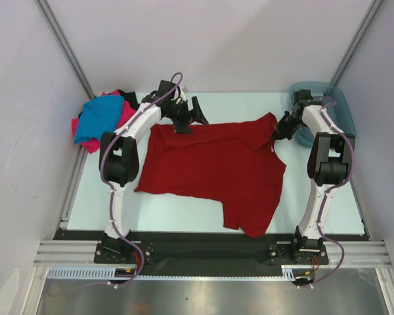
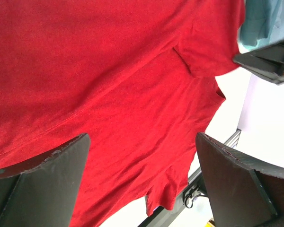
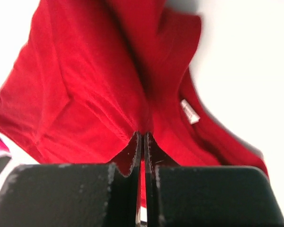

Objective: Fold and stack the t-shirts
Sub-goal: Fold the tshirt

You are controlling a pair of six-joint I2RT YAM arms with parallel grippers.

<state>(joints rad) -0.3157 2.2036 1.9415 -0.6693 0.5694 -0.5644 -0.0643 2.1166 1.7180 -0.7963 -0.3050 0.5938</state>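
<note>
Across the middle of the pale tabletop the dark red t-shirt lies spread and rumpled. At its far right corner the right gripper has its jaws clenched on a fold of red cloth. Over the shirt's far left edge the left gripper hovers, jaws released wide, holding nothing. Far left, a bright blue t-shirt is heaped on a hot pink t-shirt

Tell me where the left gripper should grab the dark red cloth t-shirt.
Probably the far-left corner of the dark red cloth t-shirt, from straight above with the open left gripper. The shirt lies mostly flat, and the shut right gripper pinches its far-right corner, so that mirrors it.
</note>
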